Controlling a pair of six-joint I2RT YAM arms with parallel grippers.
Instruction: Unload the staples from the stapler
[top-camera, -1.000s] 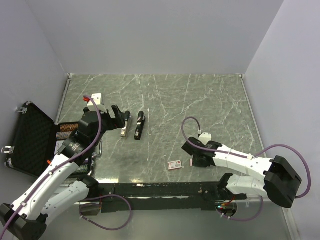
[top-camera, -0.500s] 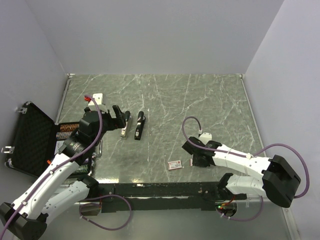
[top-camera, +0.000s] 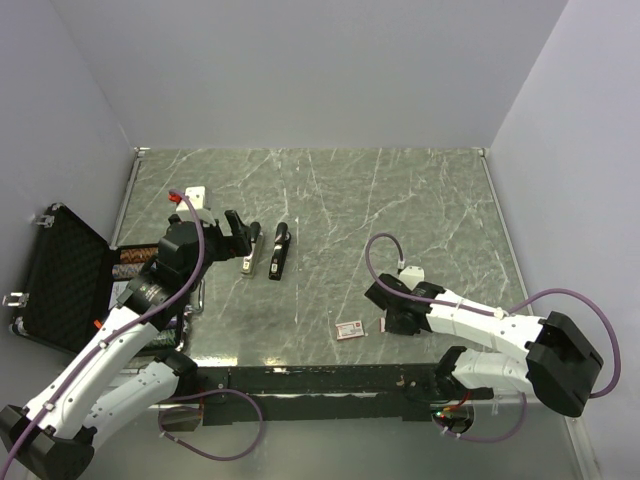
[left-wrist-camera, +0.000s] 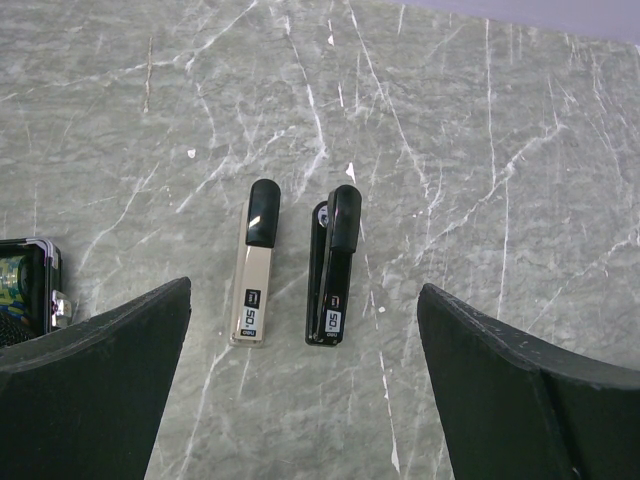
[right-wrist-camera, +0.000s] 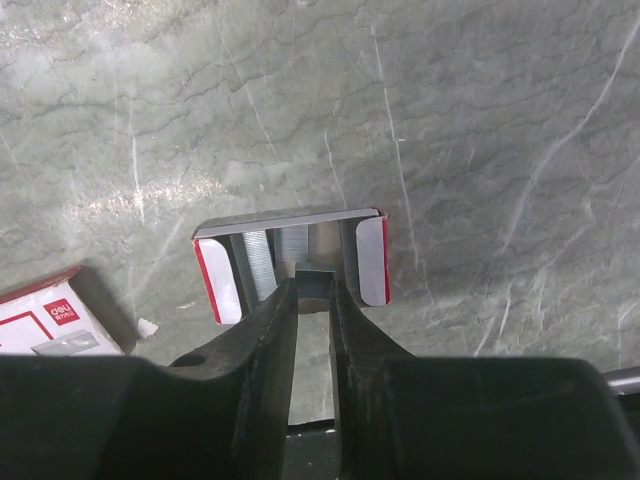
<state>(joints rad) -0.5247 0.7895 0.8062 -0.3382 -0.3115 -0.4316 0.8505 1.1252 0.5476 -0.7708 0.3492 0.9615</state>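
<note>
A black stapler (top-camera: 280, 251) and a beige stapler part (top-camera: 248, 257) lie side by side at the left of the table. In the left wrist view the black one (left-wrist-camera: 333, 265) and the beige one (left-wrist-camera: 255, 265) lie flat just ahead of my left gripper (left-wrist-camera: 295, 295), which is open and empty above them. My right gripper (right-wrist-camera: 313, 290) is shut on a short grey strip of staples (right-wrist-camera: 315, 281), at the near edge of an open red-and-white cardboard tray (right-wrist-camera: 370, 260). More staple strips (right-wrist-camera: 258, 258) lie in that tray. In the top view my right gripper (top-camera: 388, 322) is low near the front edge.
A small red-and-white box (top-camera: 350, 329) lies just left of the right gripper and shows in the right wrist view (right-wrist-camera: 55, 320). An open black case (top-camera: 60, 290) stands off the table's left edge. A small white object (top-camera: 195, 195) sits on the left wrist.
</note>
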